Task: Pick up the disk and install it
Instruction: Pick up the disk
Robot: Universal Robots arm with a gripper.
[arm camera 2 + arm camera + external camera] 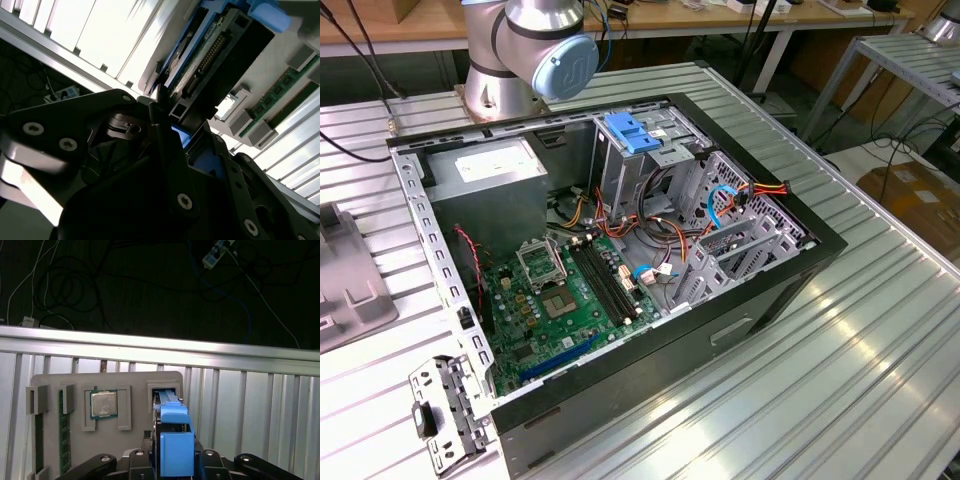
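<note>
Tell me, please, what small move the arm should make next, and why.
Probably a short, straight pull drawing the disk out along its slot, once the grip is confirmed. In the first wrist view the gripper straddles the disk, which stands close-fitted in the grey holder, so a sideways pull would likely jam it.

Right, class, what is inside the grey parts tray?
The tray holds memory sticks, a processor chip and the disk, standing on edge in its slot. The disk covers whatever lies beneath it there.
</note>
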